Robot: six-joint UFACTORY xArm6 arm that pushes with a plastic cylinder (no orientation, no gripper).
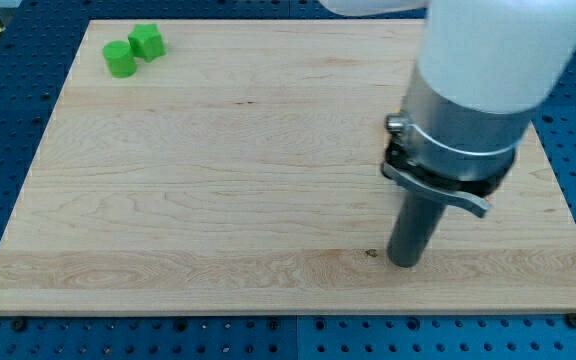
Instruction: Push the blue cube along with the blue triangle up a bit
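My tip rests on the worktop; no claw fitted, blue blocks unseen, presumably light and slidable.

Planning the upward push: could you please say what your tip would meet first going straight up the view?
No block shows there, but my arm hides the board above my tip, so I cannot tell.

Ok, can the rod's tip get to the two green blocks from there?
Probably yes: my tip sits lower right, and only bare board lies between it and the green blocks at upper left.
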